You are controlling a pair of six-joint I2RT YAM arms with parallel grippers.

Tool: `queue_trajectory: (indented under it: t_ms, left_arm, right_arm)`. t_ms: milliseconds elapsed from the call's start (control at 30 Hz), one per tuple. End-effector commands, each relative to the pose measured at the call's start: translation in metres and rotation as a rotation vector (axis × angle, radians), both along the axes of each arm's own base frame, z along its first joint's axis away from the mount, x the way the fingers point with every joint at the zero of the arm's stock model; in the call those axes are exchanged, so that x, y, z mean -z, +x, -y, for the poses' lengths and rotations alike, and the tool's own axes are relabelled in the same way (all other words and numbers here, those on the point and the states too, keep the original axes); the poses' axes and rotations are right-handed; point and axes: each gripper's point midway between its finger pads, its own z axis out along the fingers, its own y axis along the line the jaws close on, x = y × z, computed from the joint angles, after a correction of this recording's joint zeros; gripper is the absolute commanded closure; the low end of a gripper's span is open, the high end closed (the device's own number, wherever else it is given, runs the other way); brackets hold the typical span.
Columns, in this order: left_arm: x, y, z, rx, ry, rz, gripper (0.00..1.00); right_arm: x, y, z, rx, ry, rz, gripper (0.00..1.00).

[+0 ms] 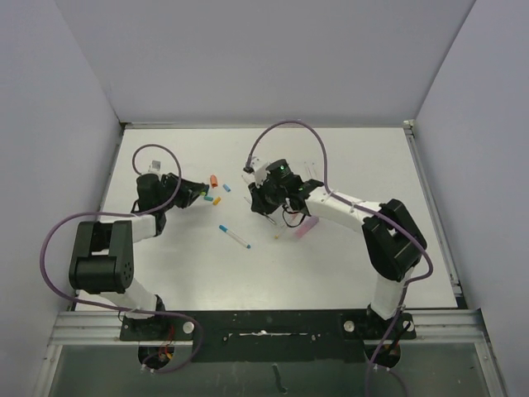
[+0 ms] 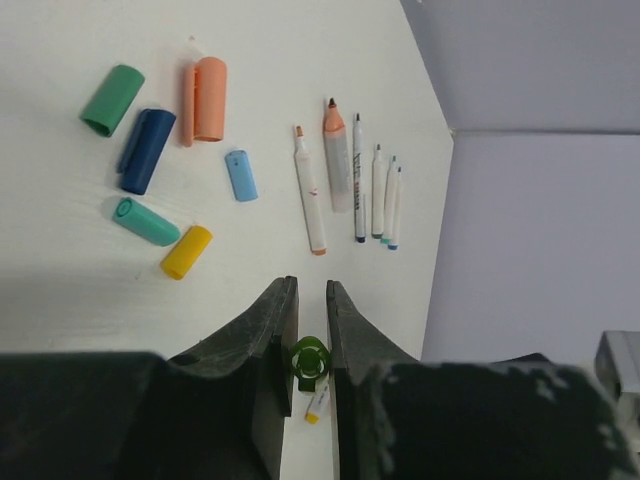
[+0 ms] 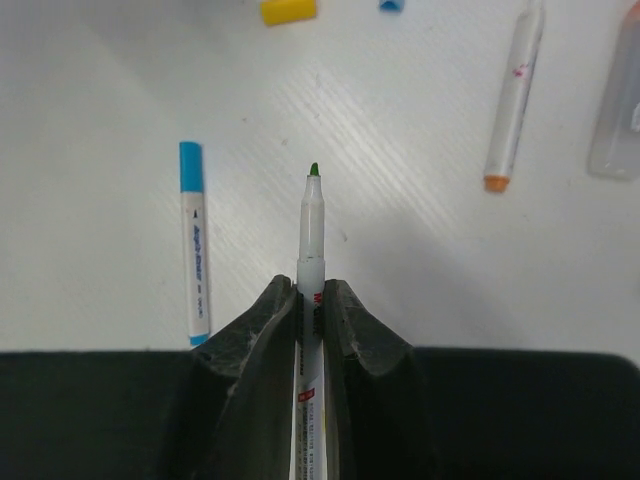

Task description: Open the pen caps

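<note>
While the left pincer point(image 2: 310, 290) pinched a small green plastic cap point(image 2: 308, 360) and the right pincer point(image 3: 310, 290) gripped its bared white pen point(image 3: 312, 235), the capped light-blue pen lay on the table point(image 3: 420, 220) just left of that pincer, its barrel point(image 3: 196, 260) parallel.

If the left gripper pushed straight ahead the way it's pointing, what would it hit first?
Likely the orange-tipped pen, lying nearly in line beyond the left gripper; the yellow cap sits off to one side. Depth is unclear.
</note>
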Motion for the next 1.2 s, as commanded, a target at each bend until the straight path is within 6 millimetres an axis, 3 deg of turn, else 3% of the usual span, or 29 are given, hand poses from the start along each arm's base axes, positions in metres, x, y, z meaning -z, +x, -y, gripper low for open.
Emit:
queue_trajectory:
  t_ms: [0, 267, 633, 933, 1100, 1167]
  left_arm:
    - [0.019, -0.004, -0.001, 0.008, 0.034, -0.046, 0.99]
    - [0.054, -0.018, -0.003, 0.011, 0.054, -0.124, 0.86]
    - [0.07, -0.023, -0.005, 0.015, 0.054, -0.163, 0.75]
    - [0.057, -0.022, -0.008, 0.006, 0.04, -0.139, 0.66]
    - [0.027, -0.02, -0.007, 0.005, 0.013, -0.037, 0.63]
    - [0.012, -0.02, -0.006, 0.005, -0.004, 0.018, 0.59]
  right_arm:
    - [-0.023, 0.046, -0.009, 0.044, -0.029, 0.143, 1.0]
    - [-0.003, 0.084, -0.026, 0.076, -0.067, 0.173, 1.0]
    - [0.023, 0.106, -0.039, 0.087, -0.101, 0.175, 1.0]
    - [0.039, 0.115, -0.044, 0.089, -0.121, 0.163, 0.95]
    - [0.042, 0.121, -0.046, 0.092, -0.123, 0.161, 0.88]
    - [0.041, 0.121, -0.047, 0.091, -0.122, 0.162, 0.79]
